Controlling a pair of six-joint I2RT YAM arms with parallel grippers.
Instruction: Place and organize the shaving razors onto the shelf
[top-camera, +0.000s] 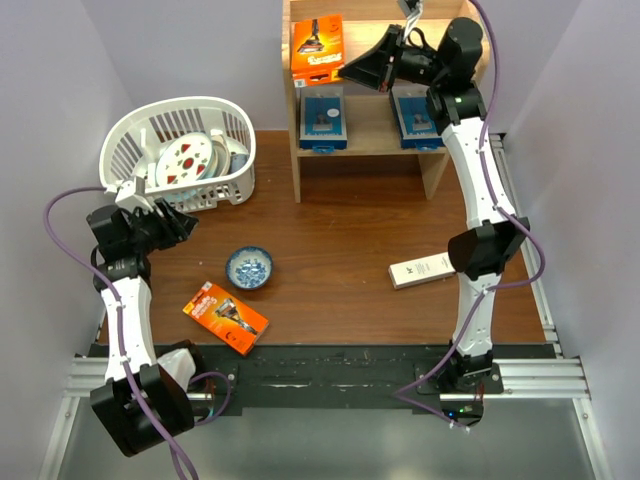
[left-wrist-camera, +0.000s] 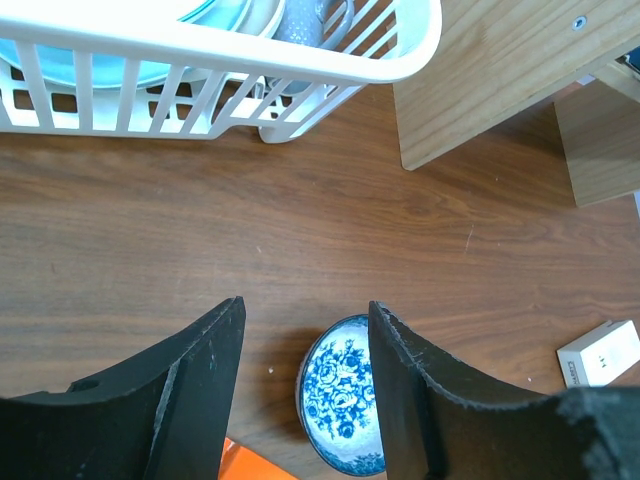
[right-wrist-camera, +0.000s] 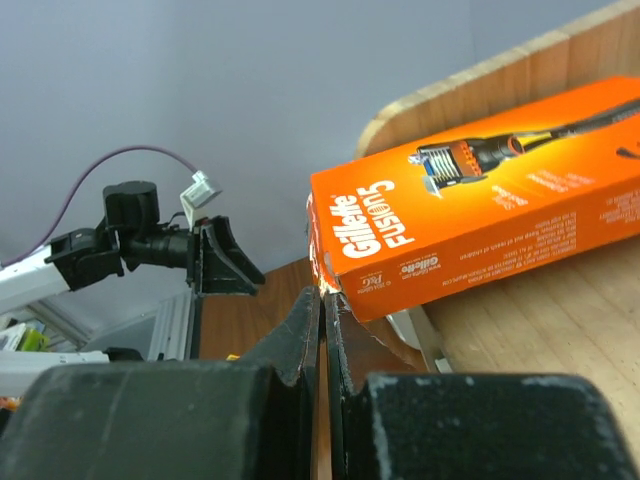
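Observation:
The pine shelf (top-camera: 365, 140) stands at the back. An orange razor pack (top-camera: 317, 45) lies on its top tier, and two blue packs (top-camera: 322, 118) (top-camera: 412, 115) lie on the lower tier. My right gripper (top-camera: 365, 68) is shut, and its tips touch the near corner of that orange pack (right-wrist-camera: 480, 210) on the shelf board (right-wrist-camera: 560, 300). A second orange razor pack (top-camera: 226, 317) lies on the table at the front left. My left gripper (top-camera: 185, 222) is open and empty, hovering above the table beside the basket. Its fingers (left-wrist-camera: 200, 370) frame the bowl below.
A white slotted basket (top-camera: 225, 175) holding plates stands at the back left. It also shows in the left wrist view (left-wrist-camera: 300, 60). A blue-and-white bowl (top-camera: 249, 267) sits mid-table. A white box (top-camera: 426, 270) lies at the right, near the right arm.

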